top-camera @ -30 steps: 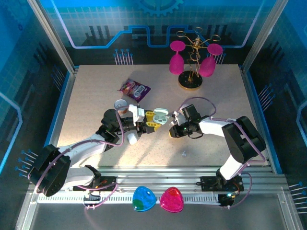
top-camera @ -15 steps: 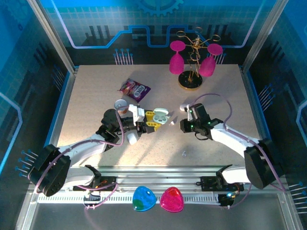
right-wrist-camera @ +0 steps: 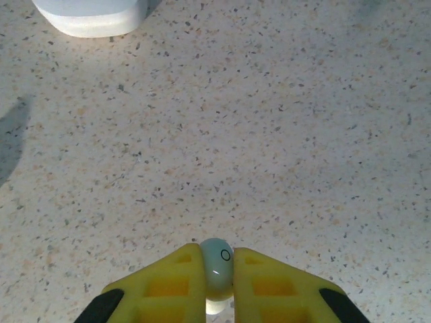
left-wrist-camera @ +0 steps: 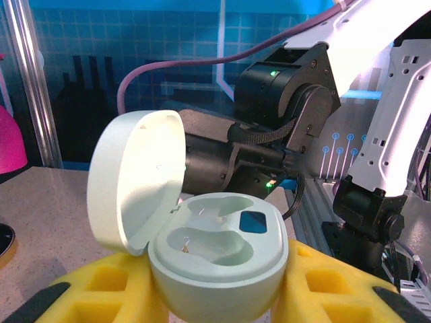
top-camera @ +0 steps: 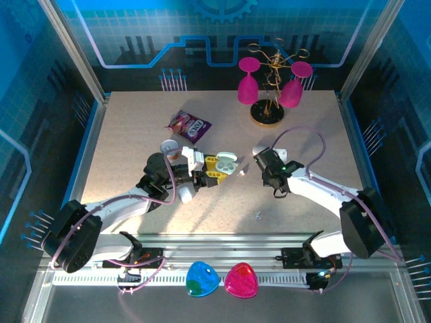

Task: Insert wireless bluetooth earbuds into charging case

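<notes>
Right gripper pinches a small earbud between its yellow fingertips, just right of the open mint charging case. Left gripper clamps that case, lid tilted back. A second earbud lies well apart from the case.

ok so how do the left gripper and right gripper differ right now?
Left gripper clamps the mint charging case, jaws partly open; right gripper pinches a tiny earbud, jaws nearly touching. Left gripper sits roughly level; right gripper points down at the table. Shared: yellow fingers, both shut on a load.
</notes>
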